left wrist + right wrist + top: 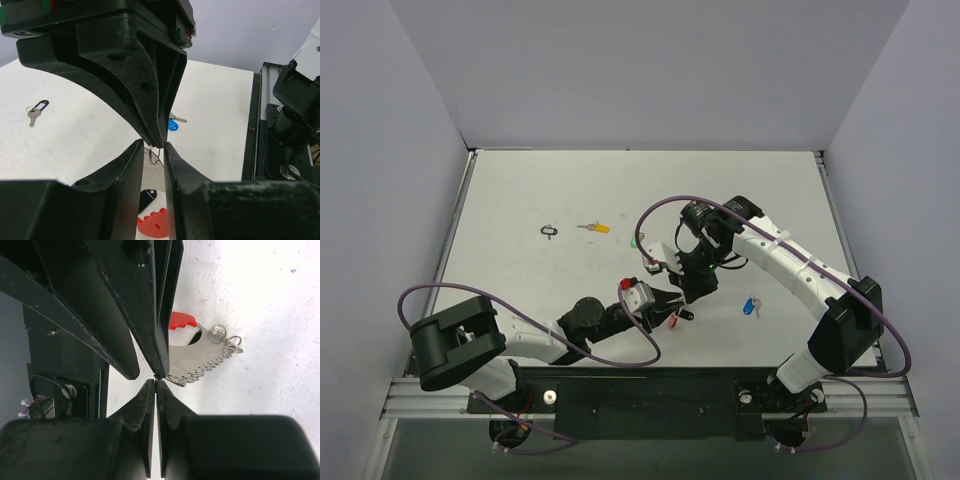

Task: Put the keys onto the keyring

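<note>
The keyring's silver ring [154, 155] hangs from my right gripper [156, 381], which is shut on it. A flat silver piece with a coiled edge and a red tag [181, 320] show below the grippers. My left gripper [153, 146] meets the right one tip to tip, its jaws slightly apart on either side of the ring without clamping it. A black tag [146, 198] lies by the red tag [155, 225]. In the top view both grippers meet at the table's middle, left [670, 302] and right [686, 296], above the red tag [672, 322]. Loose keys: blue [751, 306], yellow [593, 227], green [637, 241], black-looped [550, 231].
The blue key [172, 125] lies just beyond the grippers, toward the right arm's base [295, 125]. The black-looped key [36, 111] sits far off to the left. White walls close in the table [520, 200] on three sides; a black rail [640, 395] runs along the near edge.
</note>
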`<state>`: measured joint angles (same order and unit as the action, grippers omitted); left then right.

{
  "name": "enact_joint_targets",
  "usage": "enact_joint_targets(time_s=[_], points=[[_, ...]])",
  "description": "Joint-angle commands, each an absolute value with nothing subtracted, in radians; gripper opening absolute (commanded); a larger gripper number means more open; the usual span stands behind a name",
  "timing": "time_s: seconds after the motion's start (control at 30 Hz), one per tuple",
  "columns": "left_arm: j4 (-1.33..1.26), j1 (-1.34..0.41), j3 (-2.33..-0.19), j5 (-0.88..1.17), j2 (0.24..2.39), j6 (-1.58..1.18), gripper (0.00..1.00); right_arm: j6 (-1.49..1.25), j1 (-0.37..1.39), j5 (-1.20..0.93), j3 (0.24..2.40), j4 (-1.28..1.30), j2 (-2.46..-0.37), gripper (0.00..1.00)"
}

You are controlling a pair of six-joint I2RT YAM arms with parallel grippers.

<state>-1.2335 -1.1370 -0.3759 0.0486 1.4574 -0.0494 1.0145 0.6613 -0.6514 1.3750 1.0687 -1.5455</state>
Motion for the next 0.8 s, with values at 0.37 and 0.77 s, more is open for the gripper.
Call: enact_joint_targets(time_s=[0.37, 0.77], points=[[-1.255, -1.120, -0.417, 0.078, 1.489, -0.054, 0.29, 1.022, 0.657, -0.698, 1.382, 1.103, -1.516, 0.00], [-1.249, -1.112, -0.429, 0.098, 1.508, -0.057, 0.25, 1.025, 0.655, -0.703, 1.384, 1.104, -1.516, 0.00]])
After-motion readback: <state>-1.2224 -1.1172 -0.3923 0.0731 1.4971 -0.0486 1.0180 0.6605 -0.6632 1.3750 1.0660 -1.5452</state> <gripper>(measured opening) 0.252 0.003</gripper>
